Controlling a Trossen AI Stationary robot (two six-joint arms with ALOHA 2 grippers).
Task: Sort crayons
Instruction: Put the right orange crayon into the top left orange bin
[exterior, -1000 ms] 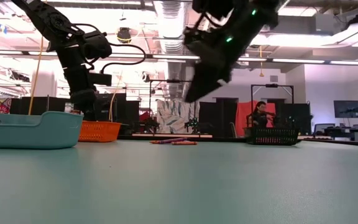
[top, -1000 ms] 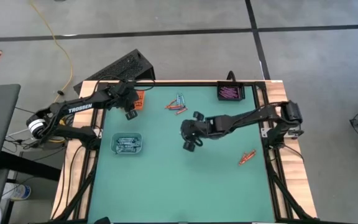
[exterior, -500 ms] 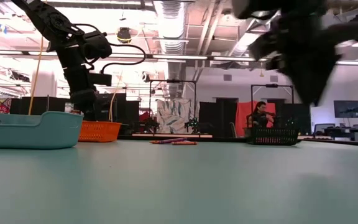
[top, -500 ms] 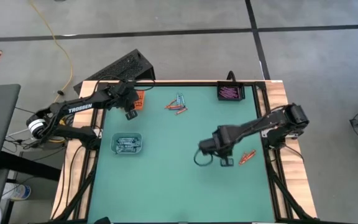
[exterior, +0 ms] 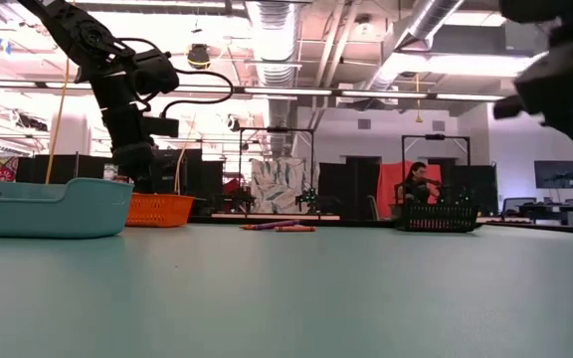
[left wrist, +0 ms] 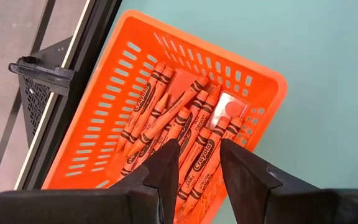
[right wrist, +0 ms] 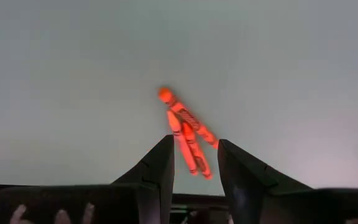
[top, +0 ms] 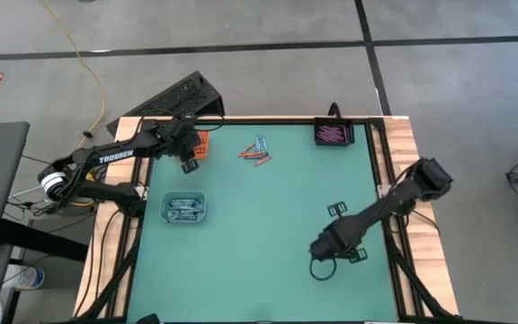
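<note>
Right gripper (right wrist: 191, 163), fingers apart and empty, hangs over orange crayons (right wrist: 186, 132) on the mat; best to drop straight, straddling one. Left gripper (left wrist: 199, 165), parted, waits above orange basket (left wrist: 104, 118)

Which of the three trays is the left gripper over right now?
The orange tray: the left gripper hangs open above its orange crayons, unlike the teal tray or black tray.
</note>
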